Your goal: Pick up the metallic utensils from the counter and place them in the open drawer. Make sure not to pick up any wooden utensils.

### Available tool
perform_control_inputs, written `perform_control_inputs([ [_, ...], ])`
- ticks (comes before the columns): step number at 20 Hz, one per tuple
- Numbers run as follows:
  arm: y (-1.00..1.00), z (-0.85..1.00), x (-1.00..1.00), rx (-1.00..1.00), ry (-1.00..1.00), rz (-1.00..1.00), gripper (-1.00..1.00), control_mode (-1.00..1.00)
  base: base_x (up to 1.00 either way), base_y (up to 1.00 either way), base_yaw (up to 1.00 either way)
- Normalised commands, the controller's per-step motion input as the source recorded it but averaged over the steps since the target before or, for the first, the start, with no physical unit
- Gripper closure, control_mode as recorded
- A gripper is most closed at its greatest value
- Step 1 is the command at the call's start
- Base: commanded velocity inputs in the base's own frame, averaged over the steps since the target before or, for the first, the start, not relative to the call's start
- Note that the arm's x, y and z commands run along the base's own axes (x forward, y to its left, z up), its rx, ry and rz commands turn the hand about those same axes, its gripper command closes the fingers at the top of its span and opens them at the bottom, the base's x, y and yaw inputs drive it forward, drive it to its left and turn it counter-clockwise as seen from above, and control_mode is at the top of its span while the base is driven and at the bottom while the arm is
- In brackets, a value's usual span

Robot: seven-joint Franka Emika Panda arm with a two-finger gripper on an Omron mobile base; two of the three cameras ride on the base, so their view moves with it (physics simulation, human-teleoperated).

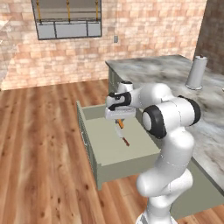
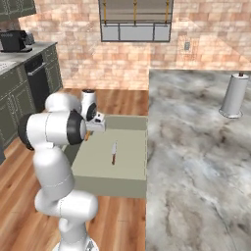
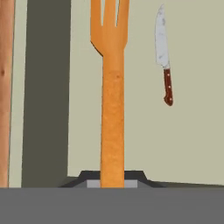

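Claw [image 1: 119,119] is shut tight on an orange fork [image 3: 112,100], gripping it by the handle; the tines point away from the hand, out over the drawer floor. In the left base view the claw hangs above the rear part of the open drawer [image 1: 94,151], with the fork's orange handle poking out below the fingers.

Knife [image 3: 164,56] lies flat on the pale drawer bottom, silver blade and reddish-brown handle, apart from the fork and not touching it. From the right base view the knife [image 2: 113,152] sits roughly mid-drawer, lengthwise front to back, blade toward the back.

Drawer is pulled fully out from the green cabinet under the table [image 2: 196,147]. Marbled table top runs along the right side of both base views. A paper towel roll [image 2: 234,95] stands upright on the table, well away from the drawer.

Arm reaches from the base forward and down over the drawer. Wood floor around, brick wall behind.
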Motion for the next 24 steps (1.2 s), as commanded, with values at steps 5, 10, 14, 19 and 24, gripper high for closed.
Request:
perform_control_inputs([
  [5, 0.0, -0.15, 0.5, -0.06, 0.02, 0.0, 1.0, -1.0, 0.0, 0.0, 0.0],
  [10, 0.0, -0.83, 0.19, -0.03, 0.01, -0.01, 1.0, -1.0, 0.0, 0.0, 0.0],
  [14, 0.0, -0.99, 0.14, -0.01, 0.0, -0.01, 1.0, -1.0, 0.0, 0.0, 0.0],
  [19, 0.0, -0.81, 0.19, -0.01, 0.0, 0.0, 1.0, -1.0, 0.0, 0.0, 0.0],
  [24, 0.0, -0.44, 0.17, 0.0, 0.0, 0.0, 1.0, -1.0, 0.0, 0.0, 0.0],
])
